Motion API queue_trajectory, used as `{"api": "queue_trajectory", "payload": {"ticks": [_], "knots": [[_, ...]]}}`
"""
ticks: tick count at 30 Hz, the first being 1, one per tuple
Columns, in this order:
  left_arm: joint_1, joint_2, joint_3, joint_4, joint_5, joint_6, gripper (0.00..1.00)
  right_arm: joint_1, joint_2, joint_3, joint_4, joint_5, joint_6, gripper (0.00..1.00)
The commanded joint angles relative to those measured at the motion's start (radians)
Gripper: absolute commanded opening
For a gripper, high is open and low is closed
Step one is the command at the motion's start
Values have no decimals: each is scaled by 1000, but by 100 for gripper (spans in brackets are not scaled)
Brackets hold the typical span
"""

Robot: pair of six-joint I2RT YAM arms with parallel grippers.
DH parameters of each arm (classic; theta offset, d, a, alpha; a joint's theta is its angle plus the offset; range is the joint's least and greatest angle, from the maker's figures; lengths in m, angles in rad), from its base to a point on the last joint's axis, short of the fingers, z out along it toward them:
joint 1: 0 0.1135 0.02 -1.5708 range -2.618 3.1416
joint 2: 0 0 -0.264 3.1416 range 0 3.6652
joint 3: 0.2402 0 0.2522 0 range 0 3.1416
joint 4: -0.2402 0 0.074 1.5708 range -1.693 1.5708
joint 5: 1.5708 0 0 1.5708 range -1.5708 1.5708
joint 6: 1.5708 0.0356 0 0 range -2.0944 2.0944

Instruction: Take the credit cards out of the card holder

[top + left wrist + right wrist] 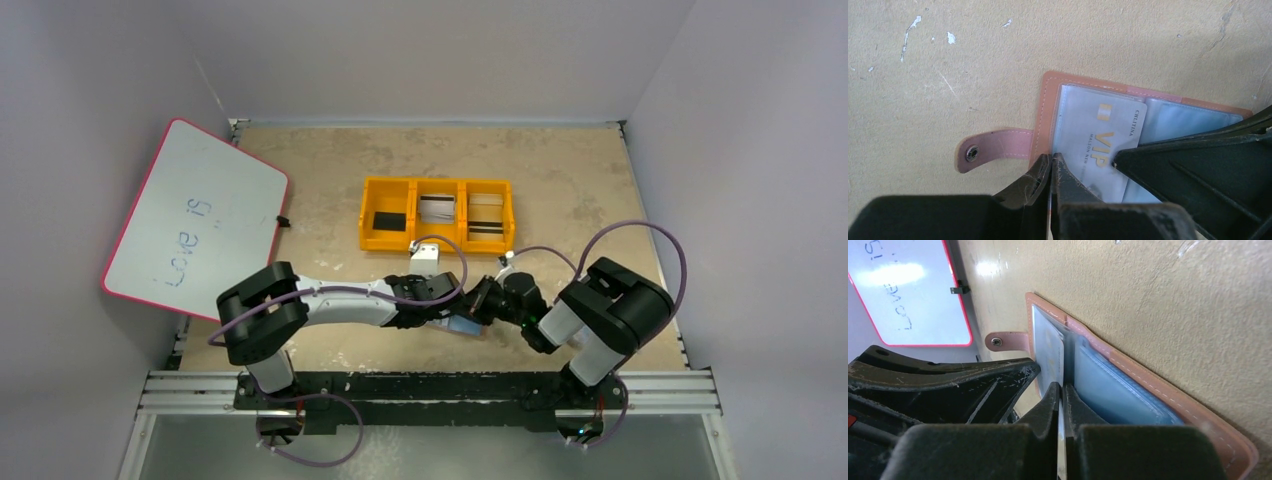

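Card in open card holder reads "VIP".

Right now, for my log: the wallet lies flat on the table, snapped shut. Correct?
No, it is open: the wallet lies flat on the table, snap tab undone, a card showing inside. The left wrist view shows it.
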Motion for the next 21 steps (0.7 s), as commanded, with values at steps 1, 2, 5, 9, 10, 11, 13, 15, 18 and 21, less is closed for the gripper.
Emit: {"api": "queue_trajectory", "payload": {"ticks": [1, 2, 5, 9, 10, 11, 13, 15, 18, 21], "knots": [[15, 62, -62, -77, 29, 20, 1, 4, 26, -38, 36, 21, 10, 0], [14, 62, -61, -83, 23, 12, 0, 5, 19, -43, 33, 26, 13, 0], [14, 73, -61, -94, 12, 0, 0, 4, -2, -58, 5, 24, 5, 0], [14, 107, -53, -87, 16, -12, 0, 4, 1, -95, 70, -4, 9, 0], [14, 108, -52, -85, 17, -14, 0, 4, 2, -102, 91, -5, 14, 0], [14, 109, -51, -84, 16, -15, 0, 4, 0, -108, 99, -4, 15, 0], [14, 109, -49, -92, 13, -15, 0, 4, -11, -112, 80, 2, 13, 0], [14, 108, -51, -98, 6, -19, 0, 4, -21, -115, 68, 6, 13, 0], [14, 111, -52, -99, 5, -23, 0, 3, -36, -114, 47, 3, 10, 0], [14, 113, -52, -100, 4, -26, 0, 4, -59, -125, 25, 9, 15, 0]]}}
